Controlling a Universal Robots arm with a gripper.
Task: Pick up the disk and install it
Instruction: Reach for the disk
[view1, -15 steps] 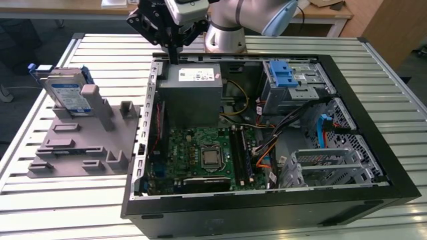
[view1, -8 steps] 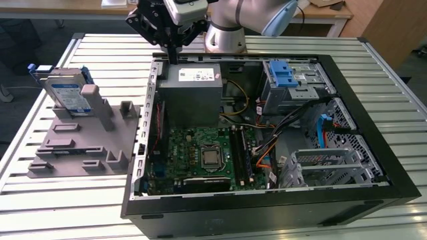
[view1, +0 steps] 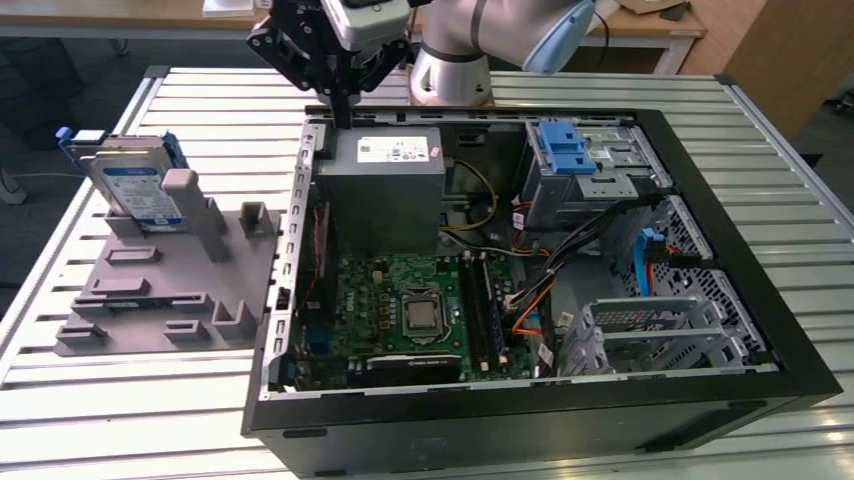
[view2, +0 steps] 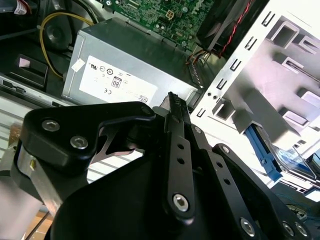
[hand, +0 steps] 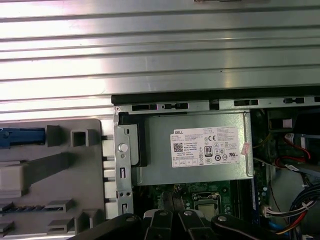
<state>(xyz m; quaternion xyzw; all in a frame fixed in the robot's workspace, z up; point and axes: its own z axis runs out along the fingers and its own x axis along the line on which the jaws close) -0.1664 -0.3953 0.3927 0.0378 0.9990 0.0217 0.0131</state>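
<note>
Exterior view: my gripper (view1: 344, 118), fingers pressed together on nothing, hangs near the power supply (view1: 387, 185); the disk (view1: 134, 190) stands upright in the grey fixture (view1: 160, 290), at the exterior view's left.

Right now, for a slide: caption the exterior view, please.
The claw hovers over one edge of the computer case while the disk stands upright in a grey holder on the exterior view's left.

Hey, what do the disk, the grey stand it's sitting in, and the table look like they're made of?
The disk: bare silvery metal casing with a paper-like label; its blue rails are likely plastic. The grey stand: matte, uniform grey with blocky moulded shapes, probably plastic. The table: ribbed, brushed metal slats reflecting light, likely aluminium.
</note>
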